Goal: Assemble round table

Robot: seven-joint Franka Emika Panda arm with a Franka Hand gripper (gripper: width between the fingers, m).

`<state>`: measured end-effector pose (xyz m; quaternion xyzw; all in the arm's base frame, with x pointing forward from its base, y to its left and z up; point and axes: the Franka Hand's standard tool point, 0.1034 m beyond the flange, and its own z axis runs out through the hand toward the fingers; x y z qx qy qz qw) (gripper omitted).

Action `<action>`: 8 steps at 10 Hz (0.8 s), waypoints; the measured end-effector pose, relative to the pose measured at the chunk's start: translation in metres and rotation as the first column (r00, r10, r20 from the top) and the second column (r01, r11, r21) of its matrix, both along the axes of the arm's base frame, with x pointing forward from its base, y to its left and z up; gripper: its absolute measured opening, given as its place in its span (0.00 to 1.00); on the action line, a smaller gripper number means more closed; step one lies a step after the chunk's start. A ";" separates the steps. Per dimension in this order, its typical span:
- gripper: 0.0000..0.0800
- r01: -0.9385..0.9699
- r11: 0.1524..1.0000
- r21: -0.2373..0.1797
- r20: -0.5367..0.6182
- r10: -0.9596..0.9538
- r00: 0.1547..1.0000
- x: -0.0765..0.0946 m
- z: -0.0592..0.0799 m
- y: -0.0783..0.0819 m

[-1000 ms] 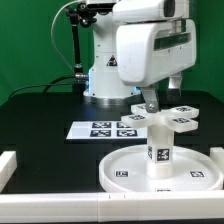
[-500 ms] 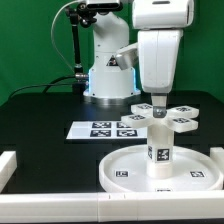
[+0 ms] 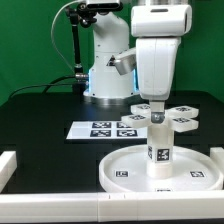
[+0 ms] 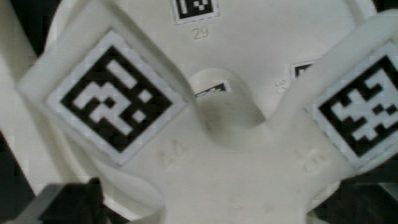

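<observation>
One leg point(image 3: 159, 150) stands upright in the disc point(image 3: 125, 172) on the surface point(image 3: 50, 115), the foot point(image 3: 163, 116) on top; the fingers point(image 3: 157, 108) hang wide open around the middle of the foot, holding nothing.

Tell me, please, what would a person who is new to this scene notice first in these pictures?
First the big white robot arm, hanging over the middle of the black table. Right under it, the cross-shaped foot piece sits on top of the upright cylinder leg, which stands in the round disc at the front. The marker board lies flat on the exterior view's left of them.
</observation>
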<state>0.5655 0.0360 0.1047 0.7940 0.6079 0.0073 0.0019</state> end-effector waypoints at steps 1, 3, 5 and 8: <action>0.81 0.004 1.000 -0.001 -0.002 -0.004 1.000 0.000 -0.002 0.000; 0.81 0.015 1.000 -0.001 -0.005 -0.015 1.000 0.000 -0.004 0.000; 0.81 0.023 1.000 -0.002 -0.007 -0.023 1.000 -0.001 -0.004 0.000; 0.55 0.010 1.000 -0.010 -0.012 -0.010 1.000 -0.001 -0.004 -0.008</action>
